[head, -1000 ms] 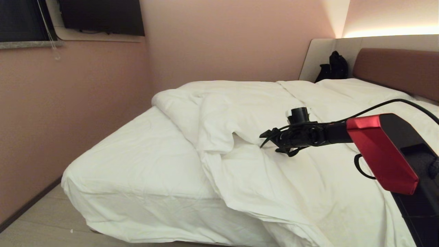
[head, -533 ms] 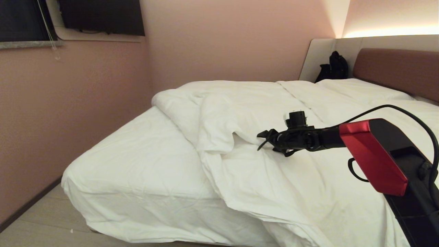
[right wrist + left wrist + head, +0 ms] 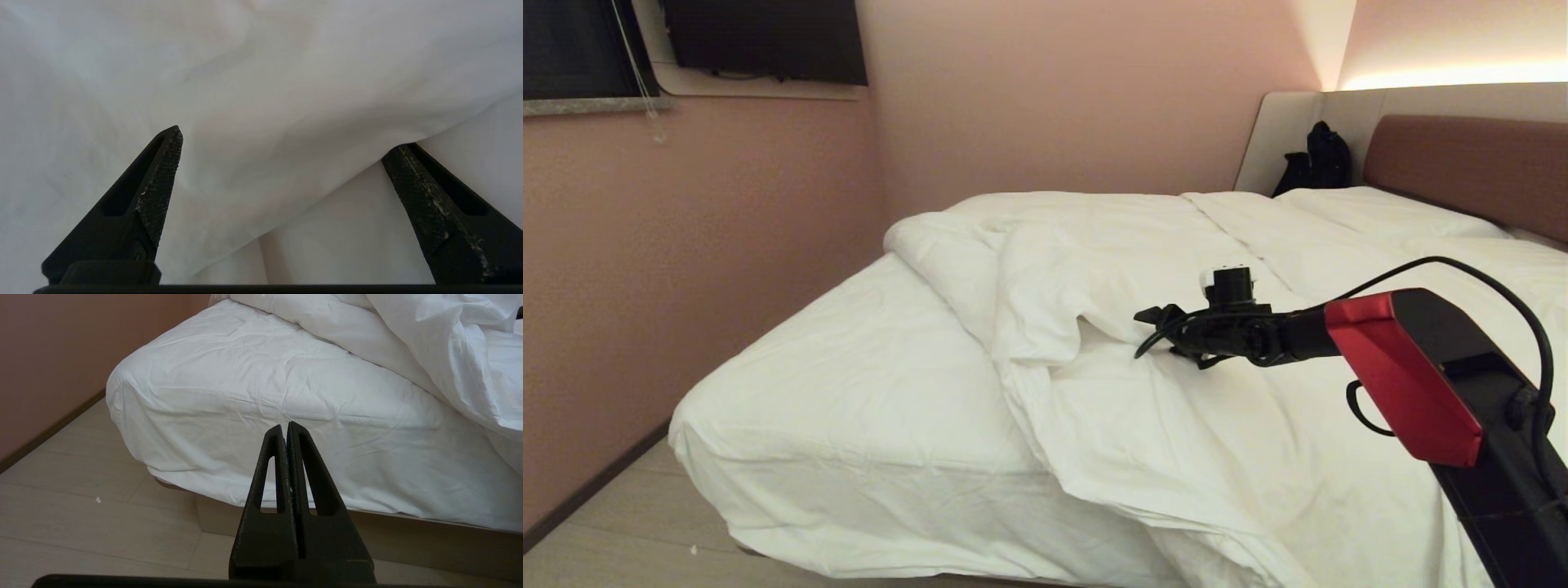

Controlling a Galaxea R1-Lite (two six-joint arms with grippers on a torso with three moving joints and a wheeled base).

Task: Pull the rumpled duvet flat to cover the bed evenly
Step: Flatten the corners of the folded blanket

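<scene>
The duvet [image 3: 1176, 327] lies bunched across the middle of the bed [image 3: 849, 425] — the foot end is bare sheet. The right pincer [image 3: 1147, 331] hovers at a raised fold, fingers [image 3: 163, 163] spread wide. The left pincer [image 3: 286, 430] — pressed together — hangs low beside the bed's foot.

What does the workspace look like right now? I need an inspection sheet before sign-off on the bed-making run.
Surface: large low bed, white sheet bare on the foot-end part.
Job's things: thick puffy white duvet rumpled, folded back, one edge hanging over the near side.
Clutter: black bag by the reddish-brown headboard.
Grippers: right gripper open, at a duvet fold; left gripper shut, low beside the bed.
Cables: black cable looping over the right arm.
Surroundings: pink walls, pale floor.
</scene>
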